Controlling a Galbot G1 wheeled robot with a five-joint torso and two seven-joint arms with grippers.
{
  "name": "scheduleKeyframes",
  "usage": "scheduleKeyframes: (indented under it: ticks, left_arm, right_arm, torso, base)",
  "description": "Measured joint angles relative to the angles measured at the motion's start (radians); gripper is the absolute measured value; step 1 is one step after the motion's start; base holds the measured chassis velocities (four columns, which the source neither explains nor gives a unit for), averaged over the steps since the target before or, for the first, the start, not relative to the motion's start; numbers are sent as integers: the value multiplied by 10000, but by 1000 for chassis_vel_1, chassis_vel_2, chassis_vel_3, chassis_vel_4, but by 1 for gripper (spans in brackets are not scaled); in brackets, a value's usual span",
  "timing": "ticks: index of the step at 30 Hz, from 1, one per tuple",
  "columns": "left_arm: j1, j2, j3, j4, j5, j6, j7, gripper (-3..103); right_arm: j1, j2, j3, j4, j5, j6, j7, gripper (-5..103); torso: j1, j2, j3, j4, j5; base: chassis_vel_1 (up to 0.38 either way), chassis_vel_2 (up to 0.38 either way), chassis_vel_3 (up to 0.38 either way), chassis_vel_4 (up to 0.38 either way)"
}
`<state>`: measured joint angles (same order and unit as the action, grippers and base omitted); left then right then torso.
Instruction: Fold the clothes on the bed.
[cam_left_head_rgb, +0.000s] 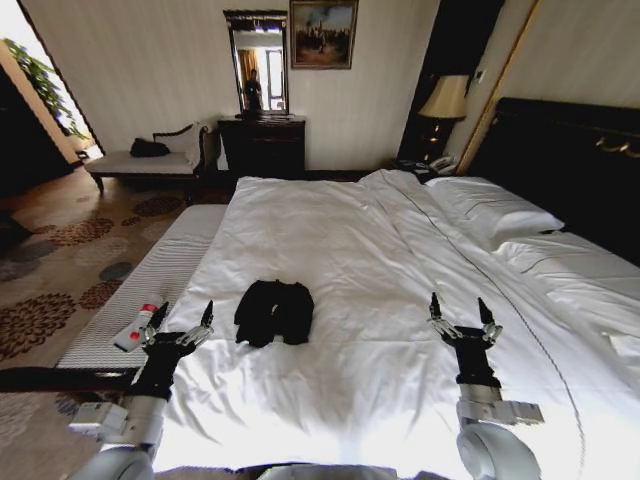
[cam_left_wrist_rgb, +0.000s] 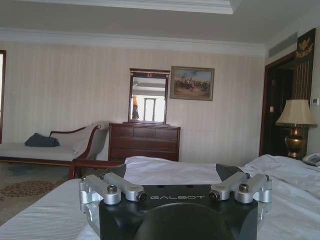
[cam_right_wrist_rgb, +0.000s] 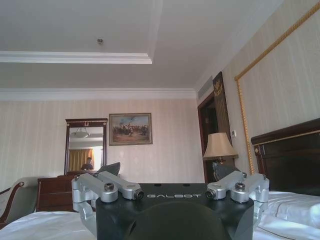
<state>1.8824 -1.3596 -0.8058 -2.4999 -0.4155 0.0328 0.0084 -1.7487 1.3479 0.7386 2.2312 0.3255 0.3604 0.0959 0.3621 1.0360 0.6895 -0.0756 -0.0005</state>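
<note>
White bedding is filling most of my head view: the bed (cam_left_head_rgb: 380, 260), with its rumpled duvet and pillows (cam_left_head_rgb: 495, 212) lying up by the dark headboard (cam_left_head_rgb: 570, 160). Against the far wall I am seeing a dark dresser (cam_left_head_rgb: 262, 146) with a mirror (cam_left_head_rgb: 256, 62) above it, a framed painting (cam_left_head_rgb: 323, 33) beside the mirror, an unlit lamp (cam_left_head_rgb: 445, 100) near the headboard, and a pale chaise (cam_left_head_rgb: 150, 158) off to the left.

I am looking at the T-shirt (cam_left_head_rgb: 274, 311) lying on the duvet as a small, bunched black bundle, left of the bed's middle and close to my side. I cannot read any lettering on it.

I am holding the left gripper (cam_left_head_rgb: 182, 320) near the bed's left edge, just beside the shirt but apart from it, fingers spread and holding nothing. I am keeping the right gripper (cam_left_head_rgb: 462, 312) well to the right of the shirt, likewise spread and empty. A small red-and-white object (cam_left_head_rgb: 137, 327) is lying on the striped bench (cam_left_head_rgb: 150, 280) by the left gripper.
</note>
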Motion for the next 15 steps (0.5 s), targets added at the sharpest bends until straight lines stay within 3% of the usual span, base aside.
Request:
scheduleKeyframes:
  ticks: [4, 15]
  left_arm:
    - [-23, 31, -3, 1, -2, 0, -24, 100]
    - [-46, 35, 6, -1, -21, -5, -27, 100]
  right_arm:
    - [-13, 28, -8, 3, -62, 82, -60, 100]
    - [-95, 75, -18, 1, -199, 192, -271, 100]
  torso:
    - [7, -2, 2, 2, -6]
    - [-10, 5, -3, 0, 2]
  base:
    - [-9, 153, 6, -134]
    - [2, -10, -7, 14]
